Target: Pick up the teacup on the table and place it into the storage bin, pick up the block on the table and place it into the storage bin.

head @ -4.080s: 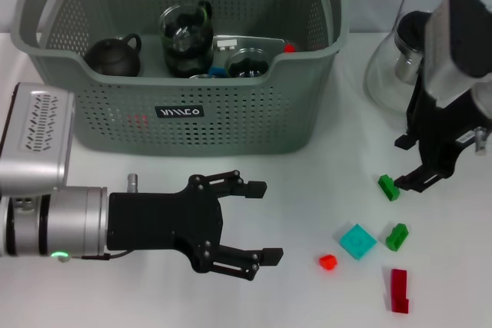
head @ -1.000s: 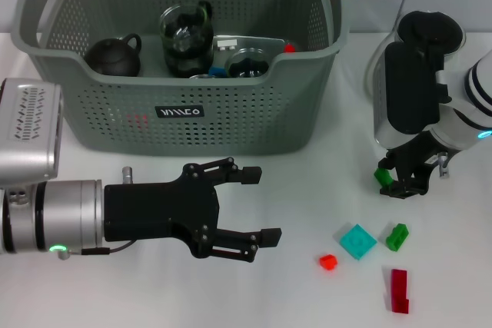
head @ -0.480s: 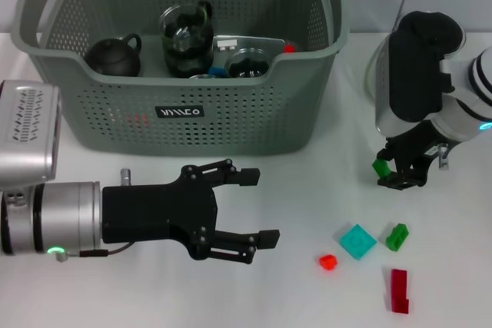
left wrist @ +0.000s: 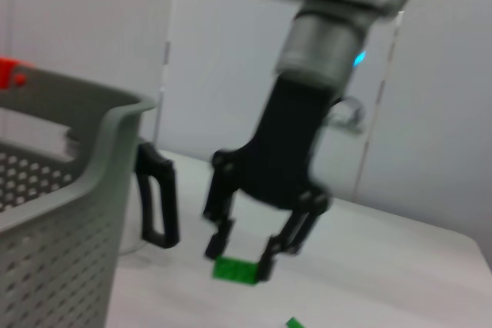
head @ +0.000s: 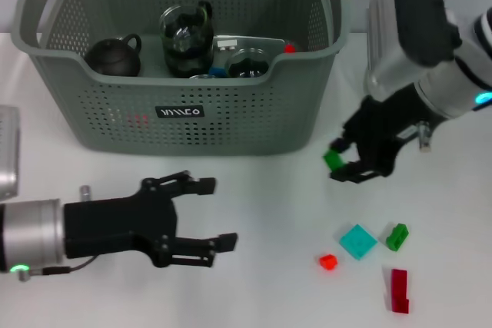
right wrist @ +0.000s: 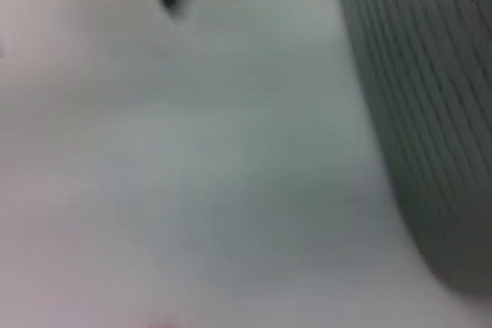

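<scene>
White table (head: 277, 190), pale wall behind; green block (head: 333, 160) pinched in right gripper (head: 346, 163), just beside the storage bin (head: 184, 105).

Best raised above the rim before crossing, then released inside among the teaware. Left gripper (head: 207, 213) spread, idle, in front of the bin.

Head overhead; wrists low beside bin (head: 231, 124).
</scene>
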